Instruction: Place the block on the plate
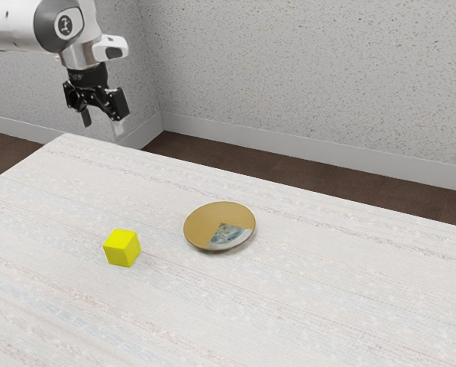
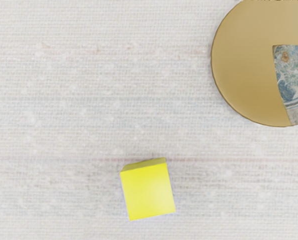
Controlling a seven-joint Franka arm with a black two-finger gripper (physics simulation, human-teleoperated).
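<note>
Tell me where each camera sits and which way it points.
Exterior view: beside the arm, looking down across the table toward the speckled wall; the arm and open gripper show at the exterior view's upper left.
Wrist view: on the arm's hand, facing down at the tabletop.
Shared: the yellow block and the plate, whole in the exterior view, the plate cut off in the wrist view.

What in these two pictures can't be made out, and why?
Wrist view: part of the plate, cut off by the view's edge.
Exterior view: the far sides of the block, hidden by the block itself.
Exterior view: the base of the arm, cut off by the left edge.
Exterior view: the near end of the table, cut off by the lower edge.
Exterior view: the emblem, too small to read.
</note>
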